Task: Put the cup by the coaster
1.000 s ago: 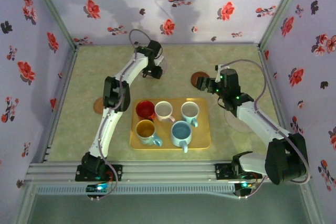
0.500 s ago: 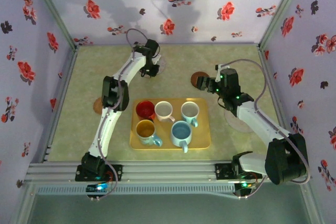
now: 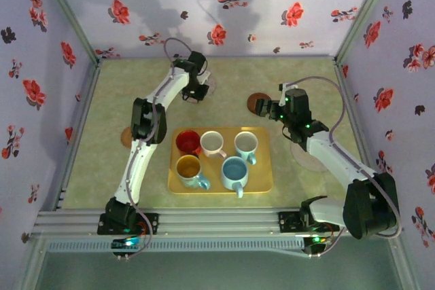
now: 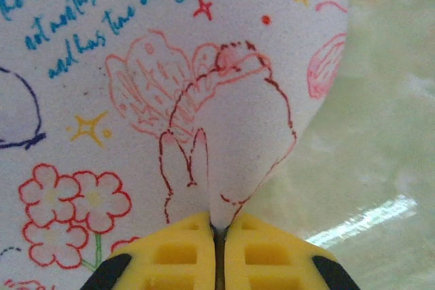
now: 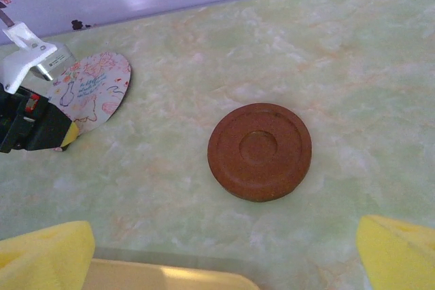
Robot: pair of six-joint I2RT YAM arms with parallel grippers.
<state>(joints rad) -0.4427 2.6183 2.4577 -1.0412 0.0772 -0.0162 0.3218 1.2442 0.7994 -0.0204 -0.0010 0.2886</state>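
— Bright or dim?
— Bright, evenly lit from above. Soft grey shadows across far wall [image 3: 224, 18].
— Any glare?
— Pale streak on counter [image 4: 380, 168], right side. Close-up slightly soft, grainy.

Overhead view and close right wrist view share brown coaster [image 5: 259, 151].

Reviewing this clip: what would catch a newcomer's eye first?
A yellow tray sits in the middle, carrying five colourful cups. Behind it, the left gripper is pinched shut on the edge of a white illustrated coaster, while the right gripper hangs open over a round brown coaster.
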